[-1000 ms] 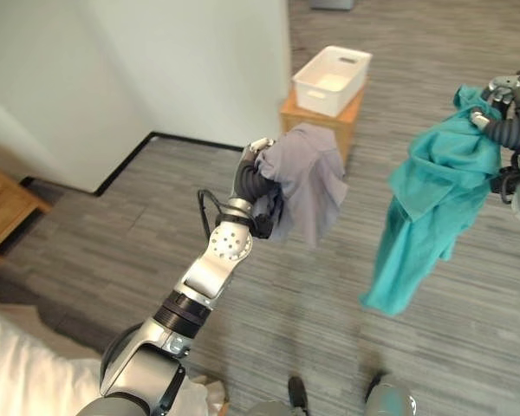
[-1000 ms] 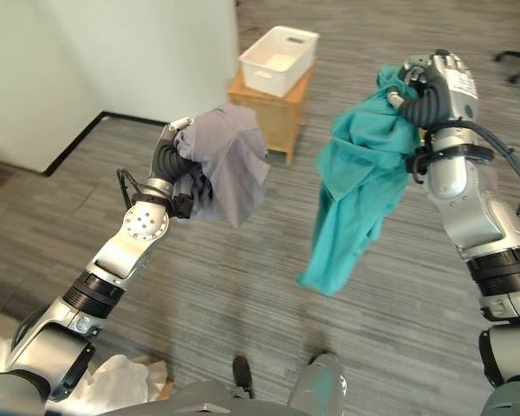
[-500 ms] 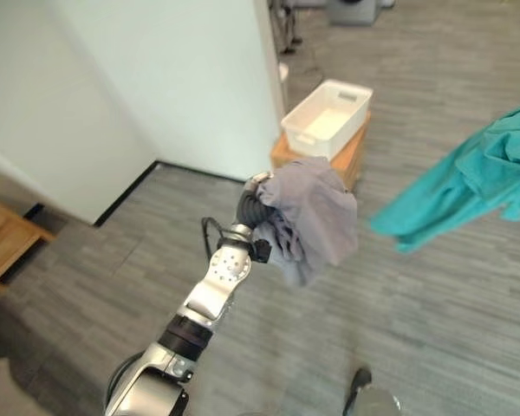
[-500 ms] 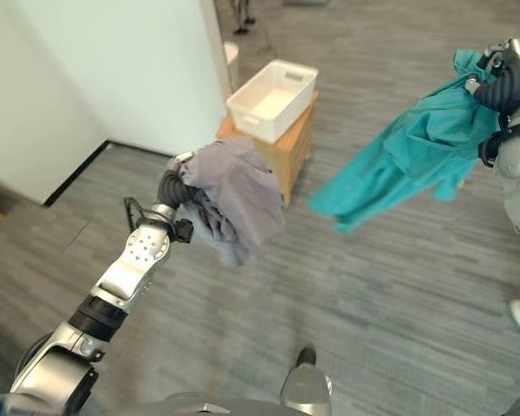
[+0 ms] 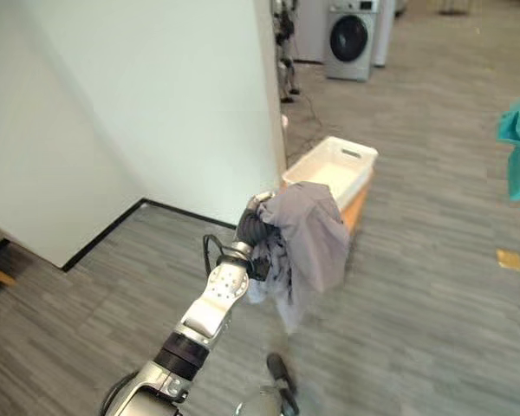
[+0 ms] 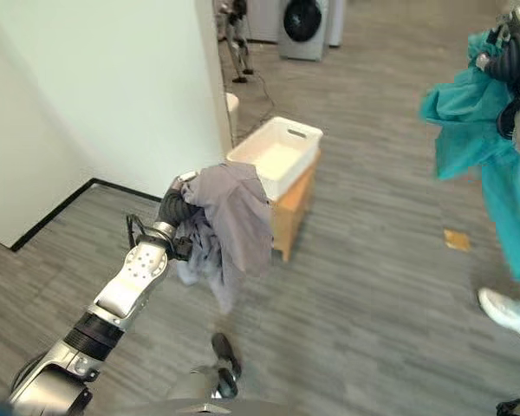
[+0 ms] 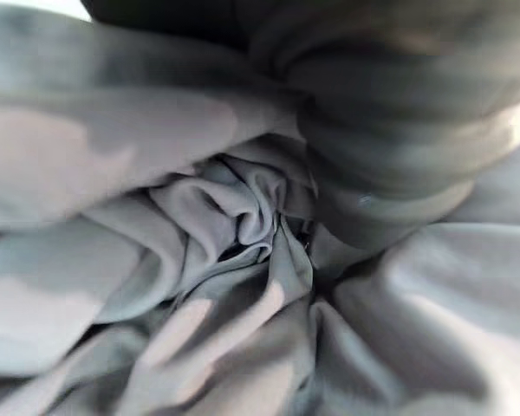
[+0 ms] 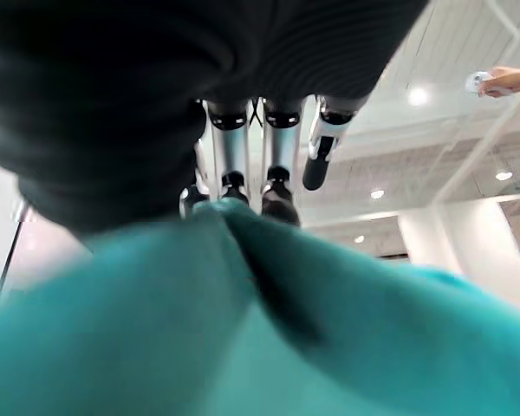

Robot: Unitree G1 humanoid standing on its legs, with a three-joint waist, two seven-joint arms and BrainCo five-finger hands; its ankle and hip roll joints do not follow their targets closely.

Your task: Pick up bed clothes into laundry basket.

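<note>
The left arm reaches forward and up from the lower left, its left hand (image 6: 175, 206) raised at mid-scene with the dark ribbed cover showing and the fingers buried in a grey garment (image 6: 234, 227). The cloth drapes over the hand and hangs down in loose folds to a ragged lower end, clear of the floor. In the left wrist view the grey garment (image 7: 243, 225) is bunched in deep creases right against the hand, so the fingers look closed round it.

The right hand (image 6: 513, 54) is held high at the far right edge, gripping a teal garment (image 6: 477, 130). This cloth is gathered at the hand and falls in a long trailing fold down the right side. In the right wrist view the dark-tipped fingers (image 8: 232, 165) curl down into the teal fabric.

Beyond the left hand, a white laundry basket (image 6: 276, 157) sits on a small wooden stand (image 6: 293, 217) beside a white wall (image 6: 104, 87).
</note>
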